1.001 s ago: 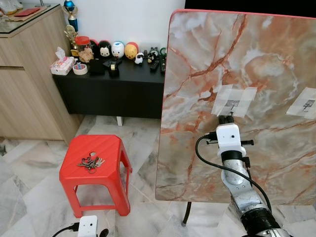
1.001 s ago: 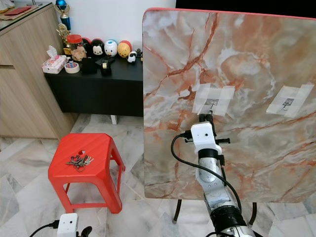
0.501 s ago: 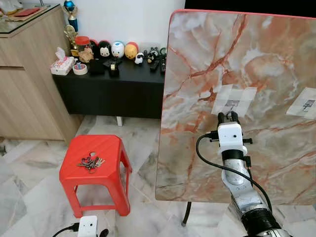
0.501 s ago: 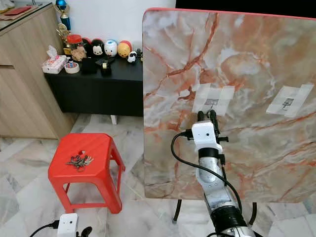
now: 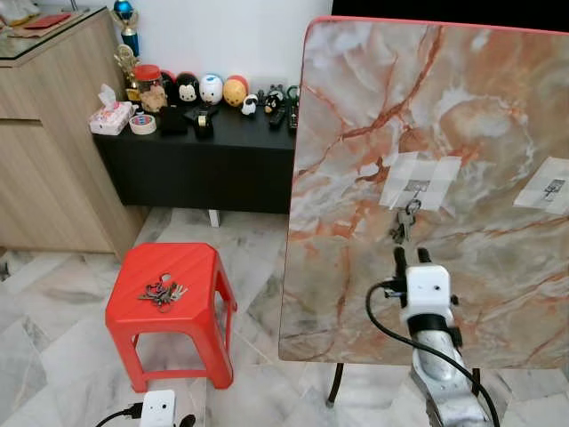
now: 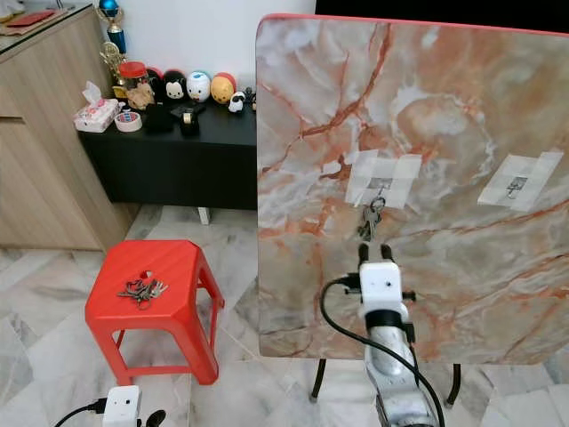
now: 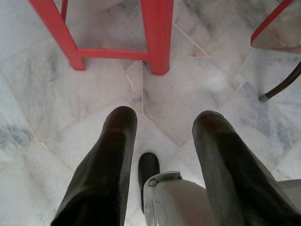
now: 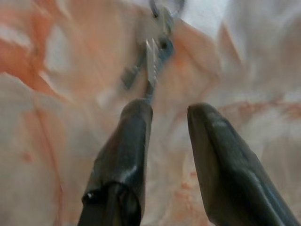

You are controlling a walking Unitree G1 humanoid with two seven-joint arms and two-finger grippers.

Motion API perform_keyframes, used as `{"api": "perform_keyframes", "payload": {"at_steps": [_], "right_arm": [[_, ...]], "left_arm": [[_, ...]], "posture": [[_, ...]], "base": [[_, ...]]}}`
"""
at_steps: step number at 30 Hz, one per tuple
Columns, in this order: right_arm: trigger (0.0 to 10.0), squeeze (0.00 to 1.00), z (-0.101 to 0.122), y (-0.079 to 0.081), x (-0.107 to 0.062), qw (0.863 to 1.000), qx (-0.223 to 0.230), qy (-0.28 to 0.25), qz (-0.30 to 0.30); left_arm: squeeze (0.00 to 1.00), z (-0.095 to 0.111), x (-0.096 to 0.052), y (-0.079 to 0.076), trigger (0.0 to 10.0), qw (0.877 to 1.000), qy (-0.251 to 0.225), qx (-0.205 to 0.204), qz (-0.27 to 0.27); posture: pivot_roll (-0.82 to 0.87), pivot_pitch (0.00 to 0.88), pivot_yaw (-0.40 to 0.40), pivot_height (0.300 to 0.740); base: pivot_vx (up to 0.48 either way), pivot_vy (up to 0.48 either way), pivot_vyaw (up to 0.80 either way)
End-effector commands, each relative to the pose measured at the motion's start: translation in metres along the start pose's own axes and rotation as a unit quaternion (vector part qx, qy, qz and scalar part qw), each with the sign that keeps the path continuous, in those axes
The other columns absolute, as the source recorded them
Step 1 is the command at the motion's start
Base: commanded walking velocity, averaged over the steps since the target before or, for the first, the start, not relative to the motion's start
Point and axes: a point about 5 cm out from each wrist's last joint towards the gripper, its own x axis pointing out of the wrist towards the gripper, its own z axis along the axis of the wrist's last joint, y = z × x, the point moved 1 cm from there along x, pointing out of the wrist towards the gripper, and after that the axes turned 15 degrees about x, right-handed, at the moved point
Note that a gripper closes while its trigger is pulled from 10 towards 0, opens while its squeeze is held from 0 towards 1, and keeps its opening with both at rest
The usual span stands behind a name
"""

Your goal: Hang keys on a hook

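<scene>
A bunch of keys (image 5: 404,221) hangs from the hook (image 5: 415,188) taped to the upright marble board (image 5: 356,98). My right gripper (image 5: 410,254) sits just below the bunch, open, fingers pointing forward at the board and holding nothing. The right wrist view shows the keys (image 8: 153,56) dangling just beyond the two black fingertips (image 8: 137,113). A second bunch of keys (image 5: 162,292) lies on the red stool (image 5: 187,316). My left gripper (image 7: 164,125) hangs open over the floor near the stool's legs.
A second taped hook (image 5: 553,187) sits further right on the board. A black sideboard (image 5: 204,165) with figurines and a wooden cabinet (image 5: 44,160) stand at the back left. The board's dark stand leg (image 5: 336,384) rests on the marble floor.
My right gripper has let go of the keys and dropped down from the hook; the keys now hang free on it. The left arm has not moved.
</scene>
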Motion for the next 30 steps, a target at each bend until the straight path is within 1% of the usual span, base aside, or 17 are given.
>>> {"api": "perform_keyframes", "payload": {"at_steps": [1,3,5,6,7,8,9,10,11,12,15,16,18,19,21,25,30], "right_arm": [[10.0,0.00,-0.018,-0.003,-0.008,0.999,0.012,0.047,-0.007],[10.0,0.00,-0.044,-0.007,-0.017,0.993,0.029,0.110,-0.030],[10.0,0.00,-0.060,-0.009,-0.024,0.985,0.050,0.154,-0.052],[10.0,0.00,-0.075,-0.012,-0.031,0.974,0.083,0.199,-0.070],[10.0,0.00,-0.084,-0.013,-0.035,0.966,0.100,0.224,-0.080],[10.0,0.00,-0.084,-0.013,-0.035,0.966,0.100,0.224,-0.080],[10.0,0.00,-0.094,-0.013,-0.042,0.955,0.119,0.257,-0.090],[10.0,0.00,-0.116,-0.018,-0.060,0.919,0.163,0.331,-0.138],[10.0,0.00,-0.116,-0.018,-0.060,0.919,0.163,0.331,-0.138],[10.0,0.00,-0.128,-0.023,-0.074,0.899,0.170,0.370,-0.162],[10.0,0.00,-0.137,-0.027,-0.088,0.892,0.147,0.399,-0.155],[10.0,0.00,-0.137,-0.027,-0.088,0.892,0.147,0.399,-0.155],[10.0,0.00,-0.144,-0.031,-0.100,0.882,0.148,0.420,-0.155],[10.0,0.00,-0.150,-0.032,-0.112,0.868,0.164,0.444,-0.152],[10.0,0.00,-0.156,-0.033,-0.123,0.854,0.179,0.463,-0.156],[10.0,0.00,-0.160,-0.038,-0.133,0.849,0.160,0.479,-0.157],[10.0,0.00,-0.160,-0.035,-0.133,0.851,0.163,0.480,-0.139]], "left_arm": [[0.00,-0.005,-0.001,0.000,10.0,1.000,0.015,0.008,-0.006],[0.00,-0.005,-0.001,0.000,10.0,1.000,0.016,0.010,-0.006],[0.00,-0.005,-0.001,0.001,10.0,1.000,0.016,0.010,-0.005],[0.00,-0.005,-0.001,0.002,10.0,1.000,0.016,0.009,-0.004],[0.00,-0.004,0.000,0.002,10.0,1.000,0.017,0.010,-0.004],[0.00,-0.004,0.000,0.002,10.0,1.000,0.017,0.010,-0.004],[0.00,-0.005,0.000,0.002,10.0,1.000,0.019,0.011,-0.005],[0.00,-0.005,0.000,0.002,10.0,1.000,0.024,0.013,-0.005],[0.00,-0.005,0.000,0.002,10.0,1.000,0.024,0.013,-0.005],[0.00,-0.005,0.000,0.001,10.0,1.000,0.026,0.013,-0.005],[0.00,-0.004,0.001,0.002,10.0,1.000,0.026,0.007,-0.002],[0.00,-0.004,0.001,0.002,10.0,1.000,0.026,0.007,-0.002],[0.00,-0.004,0.001,0.002,10.0,1.000,0.028,0.009,-0.003],[0.00,-0.006,0.001,0.001,10.0,0.999,0.040,0.020,-0.010],[0.00,-0.008,0.001,0.000,10.0,0.998,0.048,0.029,-0.013],[0.00,-0.008,0.000,0.004,10.0,0.999,0.049,0.025,-0.002],[0.00,-0.008,0.000,0.007,10.0,0.999,0.045,0.028,0.000]], "posture": [[0.04,0.000,-0.069,0.740],[0.03,0.000,-0.056,0.740],[0.02,0.000,-0.054,0.740],[0.02,0.000,-0.054,0.740],[0.03,0.000,-0.057,0.740],[0.03,0.000,-0.057,0.740],[0.03,0.000,-0.056,0.740],[0.02,0.000,-0.057,0.740],[0.02,0.000,-0.057,0.740],[0.03,0.000,-0.062,0.740],[0.03,0.000,-0.063,0.740],[0.03,0.000,-0.063,0.740],[0.03,0.000,-0.062,0.740],[0.03,0.000,-0.059,0.740],[0.03,0.000,-0.055,0.740],[0.03,0.000,-0.045,0.740],[0.03,0.000,-0.038,0.740]], "base": [[0.000,0.000,0.00],[0.000,0.000,0.00],[0.000,0.000,0.00],[0.000,0.000,0.00],[0.000,0.000,0.00],[0.000,0.000,0.00],[0.000,0.000,0.00],[0.000,0.000,0.00],[0.000,0.000,0.00],[0.000,0.000,0.00],[0.000,0.000,0.00],[0.000,0.000,0.00],[0.000,0.000,0.00],[0.000,0.000,0.00],[0.000,0.000,0.00],[0.000,0.000,0.00],[0.000,0.000,0.00]]}}
